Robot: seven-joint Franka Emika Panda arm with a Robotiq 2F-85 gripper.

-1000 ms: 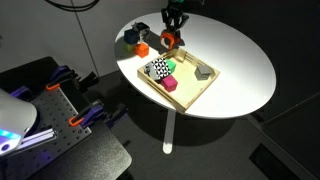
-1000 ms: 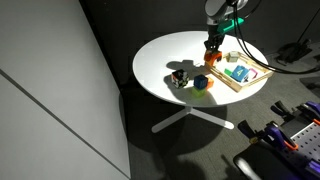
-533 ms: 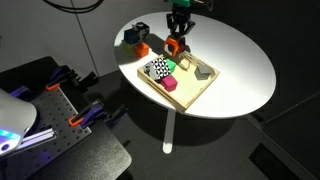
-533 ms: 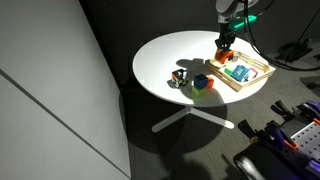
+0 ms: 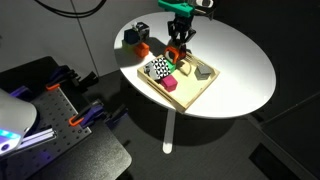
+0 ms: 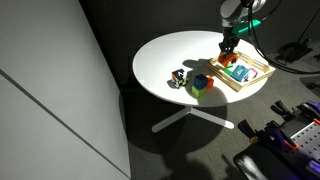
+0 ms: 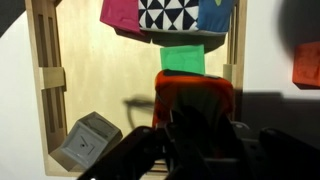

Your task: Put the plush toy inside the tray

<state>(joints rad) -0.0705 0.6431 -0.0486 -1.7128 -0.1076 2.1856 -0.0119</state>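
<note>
One small red-orange soft plush toy (image 7: 195,98) sits nearest the wrist camera. The dark pincer (image 7: 197,128) is pressed in on its sides, holding it over the shallow light-wood tray (image 7: 50,80), close to one long rim. Judgement: it looks light & squashy and shouldn't break. The fabric should give good friction, so a pinch across the middle of the body suits it, tho it may cling to the pads on release.

On the tray floor, off to one side, lies a grey angular block (image 7: 85,142). Just beyond the plush toy is a green block (image 7: 182,58). At the far end, in a row, are a pink-magenta cube (image 7: 120,12) & a block with a black-and-white checkered face (image 7: 172,12) & a blue face (image 7: 215,12). Bare wood shows btw the grey block & the green one, so there's prob. enough room to drop it, tho the green block is the closest obstacle. Outside the rim, an orange-red cube (image 5: 143,47) rests on the round white surface (image 5: 240,60), clear of the tray.
</note>
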